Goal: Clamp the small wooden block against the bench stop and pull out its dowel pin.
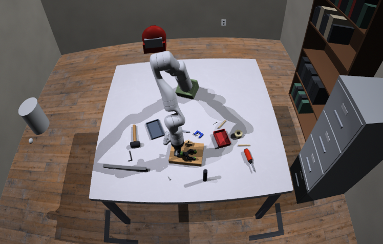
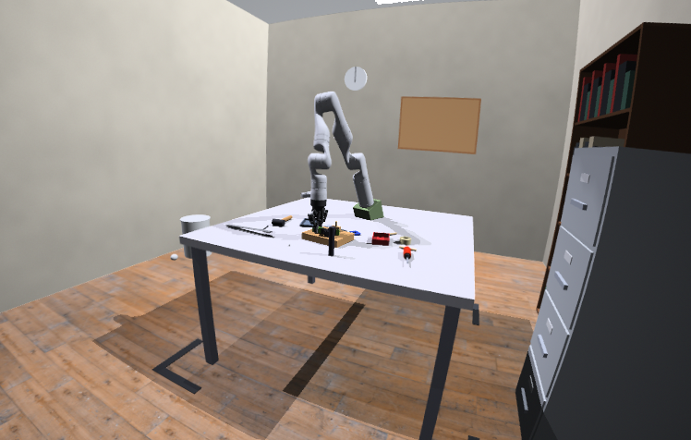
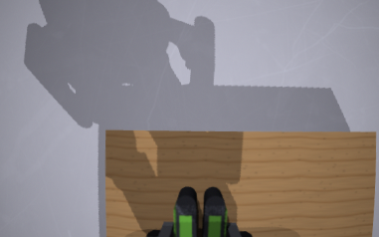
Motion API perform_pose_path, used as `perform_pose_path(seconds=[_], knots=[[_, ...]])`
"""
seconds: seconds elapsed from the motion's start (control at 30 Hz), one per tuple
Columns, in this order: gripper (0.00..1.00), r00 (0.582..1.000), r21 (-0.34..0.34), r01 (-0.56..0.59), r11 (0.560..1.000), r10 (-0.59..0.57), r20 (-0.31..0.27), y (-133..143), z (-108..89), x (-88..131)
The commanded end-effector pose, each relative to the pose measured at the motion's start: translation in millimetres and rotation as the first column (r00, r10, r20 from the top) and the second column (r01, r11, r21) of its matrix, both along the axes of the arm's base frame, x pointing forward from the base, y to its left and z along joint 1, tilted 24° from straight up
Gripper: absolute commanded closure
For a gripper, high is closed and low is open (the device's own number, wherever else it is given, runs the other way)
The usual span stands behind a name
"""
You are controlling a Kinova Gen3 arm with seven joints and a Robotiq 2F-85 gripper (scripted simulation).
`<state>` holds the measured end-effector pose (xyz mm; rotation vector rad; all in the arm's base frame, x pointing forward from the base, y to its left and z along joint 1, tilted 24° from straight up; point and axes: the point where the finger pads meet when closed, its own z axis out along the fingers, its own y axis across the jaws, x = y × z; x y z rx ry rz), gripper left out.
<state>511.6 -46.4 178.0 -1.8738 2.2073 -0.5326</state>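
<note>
The wooden bench board [image 1: 199,161] [image 2: 312,237] [image 3: 302,169] lies near the table's front middle. The small wooden block [image 1: 190,142] sits at the board's far edge; its pin and the stop are too small to make out. The black spring clamp with green grips [image 1: 188,155] [image 2: 331,232] is held just above the board. My gripper [image 1: 178,151] [image 2: 317,218] [image 3: 202,219] is down over the board's left part and shut on the clamp's two handles, which stand pressed almost together in the wrist view. The clamp's jaws are out of the wrist view.
On the table stand a blue U-shaped piece [image 1: 199,133], a red tray [image 1: 221,138], a grey tray [image 1: 154,128], a hammer [image 1: 134,138], a tape roll [image 1: 238,133], a red screwdriver [image 1: 248,155], an upright black cylinder [image 1: 205,175] and a long metal bar [image 1: 125,167].
</note>
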Motion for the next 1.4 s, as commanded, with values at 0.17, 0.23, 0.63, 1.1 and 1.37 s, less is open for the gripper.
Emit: perform_pose_path(seconds=[0.17,0.23,0.63,1.1,1.37], knots=[[0.68,1.000,0.000,0.000,1.000,0.000,0.002,0.1,0.9,0.3],[0.68,1.000,0.000,0.000,1.000,0.000,0.002,0.1,0.9,0.3],[0.68,1.000,0.000,0.000,1.000,0.000,0.002,0.1,0.9,0.3],[0.68,1.000,0.000,0.000,1.000,0.000,0.002,0.8,4.8,-1.3],[0.68,1.000,0.000,0.000,1.000,0.000,0.002,1.7,11.1,-3.9]])
